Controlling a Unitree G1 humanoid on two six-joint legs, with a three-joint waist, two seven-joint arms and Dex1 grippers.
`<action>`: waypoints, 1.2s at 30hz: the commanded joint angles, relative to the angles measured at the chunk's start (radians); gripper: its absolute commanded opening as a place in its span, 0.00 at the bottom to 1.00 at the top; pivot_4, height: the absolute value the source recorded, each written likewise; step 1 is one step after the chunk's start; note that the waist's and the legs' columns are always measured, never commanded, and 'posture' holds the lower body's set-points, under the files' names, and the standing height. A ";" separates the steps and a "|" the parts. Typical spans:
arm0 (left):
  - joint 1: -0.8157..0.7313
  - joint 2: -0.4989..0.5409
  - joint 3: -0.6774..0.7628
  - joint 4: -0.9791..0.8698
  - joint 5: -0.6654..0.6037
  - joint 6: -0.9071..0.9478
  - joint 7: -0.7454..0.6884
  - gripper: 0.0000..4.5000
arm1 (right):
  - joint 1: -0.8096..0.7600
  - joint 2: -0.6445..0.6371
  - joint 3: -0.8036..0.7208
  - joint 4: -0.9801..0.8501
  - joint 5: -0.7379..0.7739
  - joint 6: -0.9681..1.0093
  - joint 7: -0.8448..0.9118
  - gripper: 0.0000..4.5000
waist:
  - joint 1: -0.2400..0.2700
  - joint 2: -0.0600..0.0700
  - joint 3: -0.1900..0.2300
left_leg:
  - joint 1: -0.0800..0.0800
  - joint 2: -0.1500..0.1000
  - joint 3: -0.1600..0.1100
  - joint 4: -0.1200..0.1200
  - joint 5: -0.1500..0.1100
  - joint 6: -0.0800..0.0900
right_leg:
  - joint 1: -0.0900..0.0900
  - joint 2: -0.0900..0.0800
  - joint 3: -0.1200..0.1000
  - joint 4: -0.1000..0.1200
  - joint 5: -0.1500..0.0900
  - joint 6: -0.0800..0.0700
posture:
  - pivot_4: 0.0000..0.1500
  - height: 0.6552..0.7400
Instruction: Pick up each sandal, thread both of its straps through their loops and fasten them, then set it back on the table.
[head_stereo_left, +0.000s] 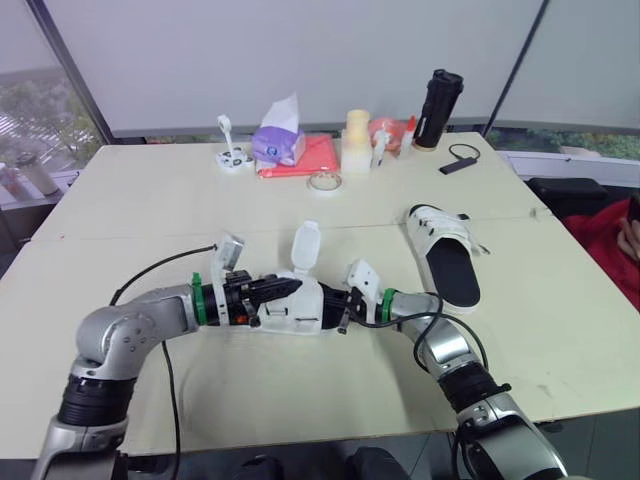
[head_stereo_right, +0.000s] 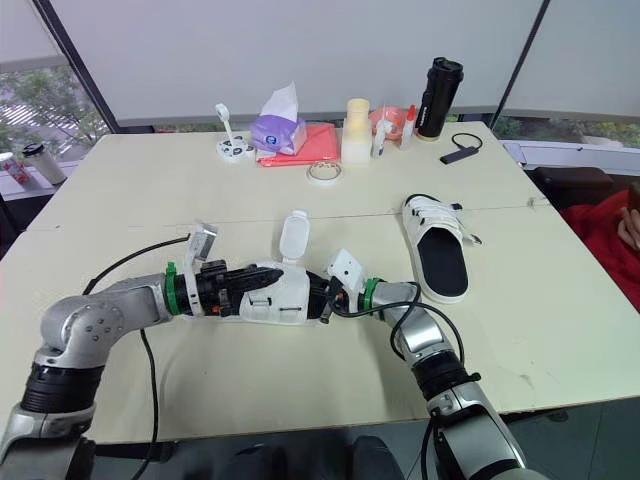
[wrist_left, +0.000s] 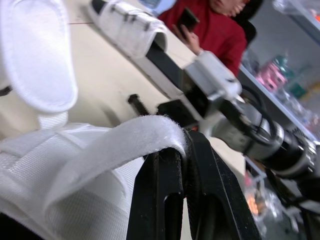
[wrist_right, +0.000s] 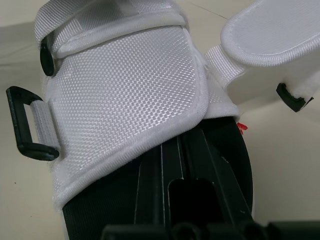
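Sandal (head_stereo_left: 292, 308), white with a black footbed, sits at the near side of the table (head_stereo_left: 150, 200) between the two grippers, and both touch it. The left gripper (head_stereo_left: 290, 287) is clenched on a hook-and-loop strap (wrist_left: 125, 150). Its fingertips pinch the strap's fuzzy end, which arches over from the mesh upper to the jaws. Just beyond those jaws a second strap (head_stereo_left: 305, 245) stands upright with its rounded tab free. The right gripper (head_stereo_left: 338, 305) meets the sandal from the opposite end, facing the left jaws. Its fingers (wrist_right: 165, 170) lie pressed together along the black footbed. Their tips are hidden under the mesh upper (wrist_right: 130, 85), so I cannot tell whether they pinch anything. Beside those jaws a black plastic loop (wrist_right: 27, 125) hangs from a short webbing tab at the upper's edge. The other sandal (head_stereo_left: 445, 255) rests sole-down on the table, well apart from the right jaws on their outer side, with its straps lying across the upper.
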 joint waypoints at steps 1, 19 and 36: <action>-0.012 0.006 0.028 0.010 0.021 -0.006 0.020 0.34 | 0.030 -0.008 0.032 0.056 -0.053 0.032 -0.013 0.00 | 0.001 0.000 0.000 | 0.000 0.000 0.000 0.000 0.000 0.000 | 0.000 0.000 0.000 0.000 0.000 0.000 | 1.00 1.00; -0.264 0.131 0.076 0.384 0.232 -0.221 -0.126 0.90 | 0.037 -0.010 0.030 0.055 -0.052 0.037 -0.014 0.00 | 0.011 0.000 0.000 | 0.001 0.000 -0.001 0.000 0.005 -0.008 | 0.001 0.003 0.000 0.001 0.000 0.000 | 1.00 1.00; -0.245 0.037 0.066 0.526 0.220 -0.055 -0.220 0.90 | 0.046 -0.006 0.033 0.039 -0.052 0.045 -0.020 0.00 | 0.013 -0.002 0.000 | 0.001 0.001 -0.002 0.000 0.005 -0.009 | -0.001 0.003 0.000 0.003 0.001 0.001 | 1.00 1.00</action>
